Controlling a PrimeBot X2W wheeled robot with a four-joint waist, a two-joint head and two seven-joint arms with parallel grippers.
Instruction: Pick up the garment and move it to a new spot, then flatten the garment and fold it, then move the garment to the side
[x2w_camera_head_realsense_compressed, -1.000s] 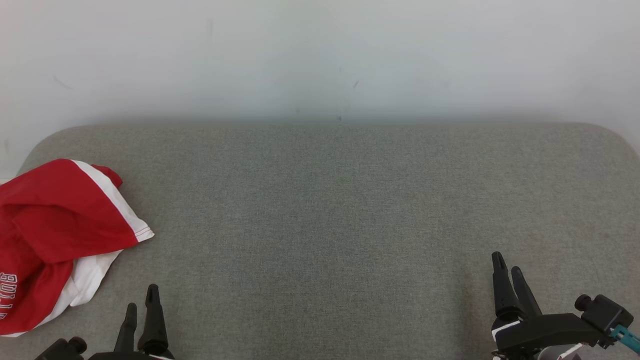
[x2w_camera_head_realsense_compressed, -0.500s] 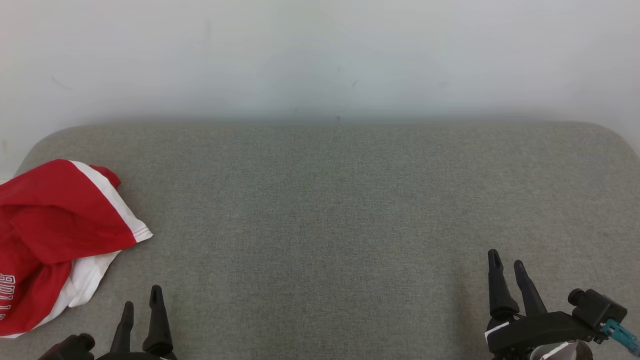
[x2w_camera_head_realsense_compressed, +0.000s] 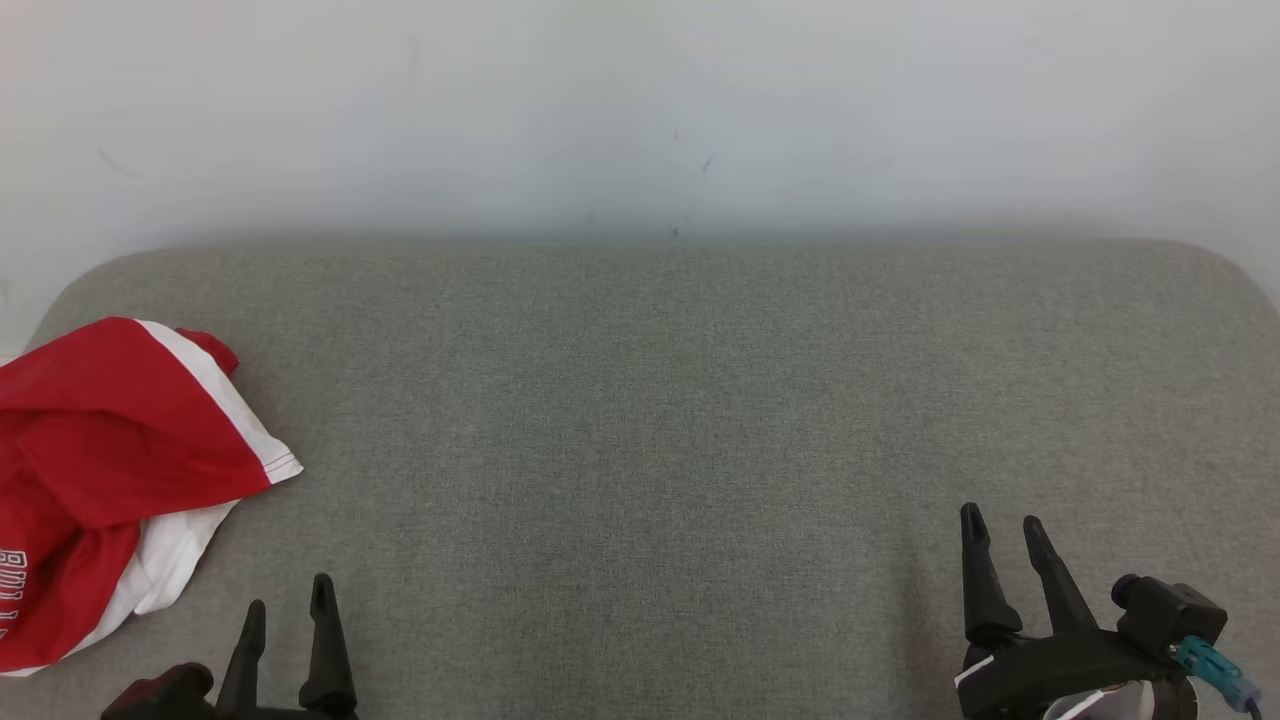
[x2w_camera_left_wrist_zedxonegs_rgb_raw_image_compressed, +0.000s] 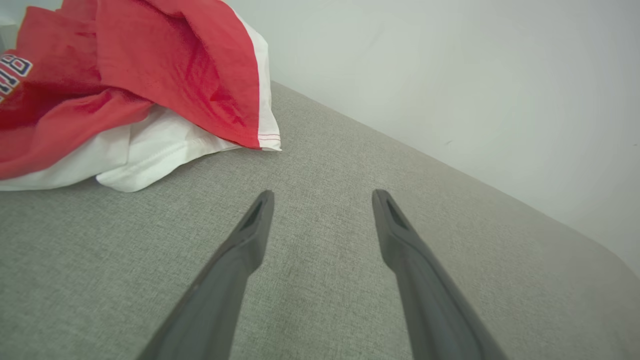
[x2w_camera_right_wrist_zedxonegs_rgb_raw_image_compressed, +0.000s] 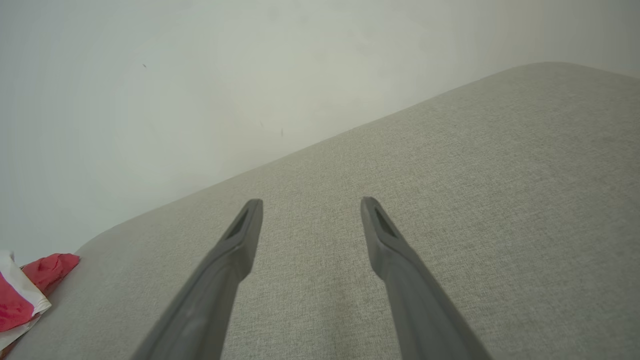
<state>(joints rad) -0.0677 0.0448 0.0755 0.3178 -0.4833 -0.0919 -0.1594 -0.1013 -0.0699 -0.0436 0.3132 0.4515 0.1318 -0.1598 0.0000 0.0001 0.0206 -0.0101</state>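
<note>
- Looking at the head view first: you've got the garment (x2w_camera_head_realsense_compressed: 110, 450), red with white panels, crumpled in a heap at the far left of the grey padded surface (x2w_camera_head_realsense_compressed: 660, 420). The frame edge cuts part of it off. Some lettering shows low on it, too cropped to read.
- Your left gripper (x2w_camera_head_realsense_compressed: 289, 593) sits at the lower left, near the garment's right side and not touching it. Its jaws are apart with nothing between them.
- Your right gripper (x2w_camera_head_realsense_compressed: 1001, 516) sits at the lower right, well apart from the garment. Its jaws are also apart and hold nothing.
- A pale wall (x2w_camera_head_realsense_compressed: 640, 100) runs along the back edge of the surface.
- Left wrist view: both fingers (x2w_camera_left_wrist_zedxonegs_rgb_raw_image_compressed: 250, 235) are spread wide over bare fabric, and the gap is empty. The garment sits in the upper left. Its white-edged red corner is near the fingertip on that view's left, but clear of it.
- Right wrist view: the fingers are spread wide over bare surface, gripping nothing. A red and white scrap of the garment shows at the lower left edge, well apart from the fingertips.
</note>
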